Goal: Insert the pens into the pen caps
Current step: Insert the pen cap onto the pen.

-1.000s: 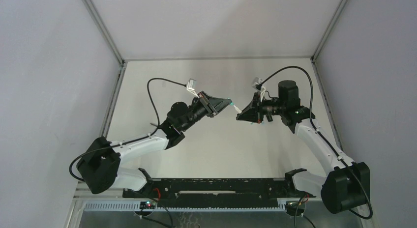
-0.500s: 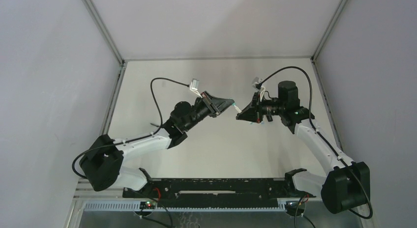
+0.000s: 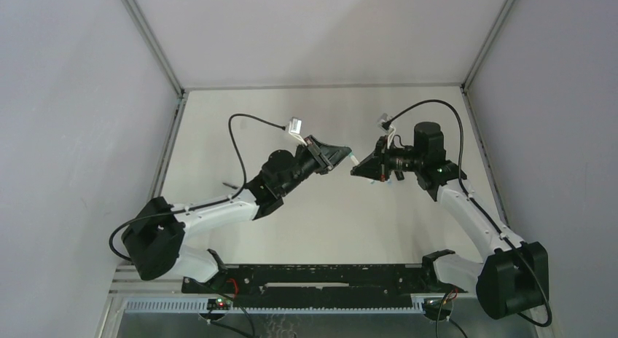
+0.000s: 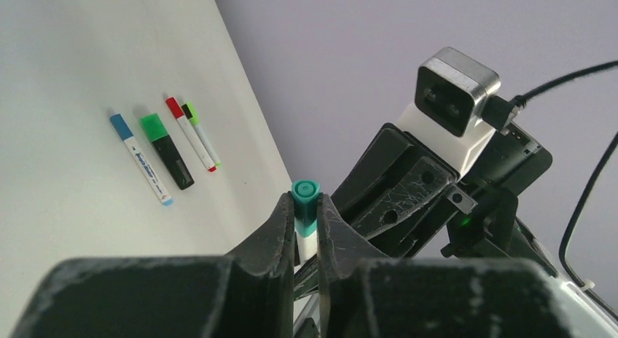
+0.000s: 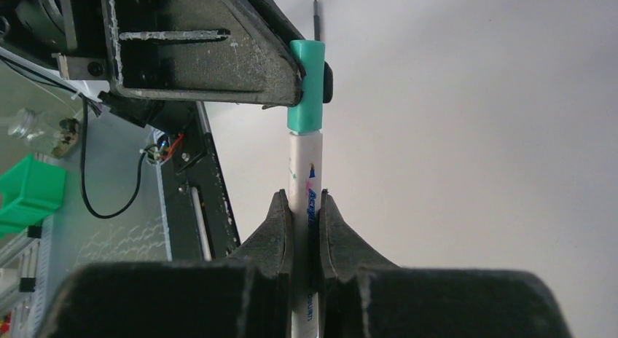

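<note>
Plainly, the teal cap [image 5: 305,87] is found in the air above the middle of the table [image 3: 321,221], set on the tip of a white pen [image 5: 306,170]. Its lower rim is seen touching the barrel in the right wrist view. Whether it is pushed fully home cannot be told.

The cap is pinched between the narrowly set fingers of the left gripper [image 4: 304,201]. The barrel is clamped lower down by the right gripper [image 5: 302,199], whose fingers are likewise nearly closed. From above, the left gripper is placed at ten o'clock of the joint and the right gripper at four o'clock.

Both parts are judged light, stiff and smooth, so slipping under an axial push is to be expected. The short cap offers little surface and is best taken across its sides. The barrel is best held near its middle, so that tilt is limited and the push is kept along the pen's line.

At ten o'clock of the cap in the left wrist view, four capped pens are laid side by side: a blue-capped pen [image 4: 142,159], a green-capped black marker [image 4: 167,150], a red-capped pen [image 4: 191,134] and a green-capped pen [image 4: 202,134]. They are set near the table's edge, under the wall [image 4: 350,46]. Bare surface is seen around the arms, with the walls well apart from both grippers.
</note>
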